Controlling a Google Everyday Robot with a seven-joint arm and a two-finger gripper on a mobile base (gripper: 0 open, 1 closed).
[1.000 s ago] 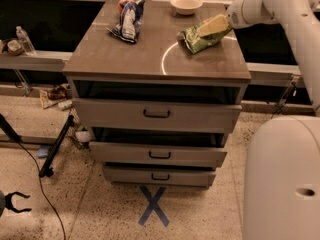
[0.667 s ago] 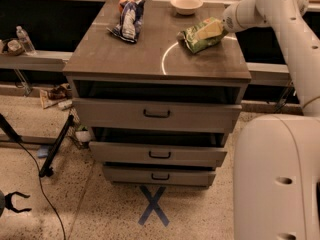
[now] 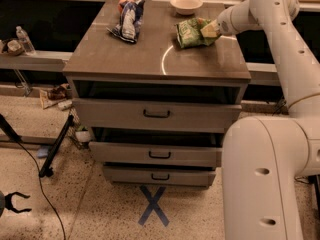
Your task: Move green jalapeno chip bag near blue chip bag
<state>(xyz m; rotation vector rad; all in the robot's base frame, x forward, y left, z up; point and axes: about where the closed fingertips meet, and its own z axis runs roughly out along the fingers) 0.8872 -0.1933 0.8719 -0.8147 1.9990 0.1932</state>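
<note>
A grey worktop over a cabinet with three handled drawers is seen, and four things are carried on it. A pale bowl is set at the far edge, just behind the green jalapeno chip bag, which is found on the right half of the worktop. The blue chip bag, dark blue with a white middle panel, is laid at the far left, well apart from the green bag, with bare surface between the two. A small reddish thing is partly hidden behind the blue bag's far end. A bright curved reflection is thrown on the worktop in front of the green bag. Markings are shown on both bags, but no brand or word can be read. The gripper is held at the right end of the green bag, reached in from the right by the white arm, and its yellowish fingers are closing on that end of the bag. A water bottle is stood on a ledge to the left, and a blue X is marked on the speckled floor before the cabinet.
</note>
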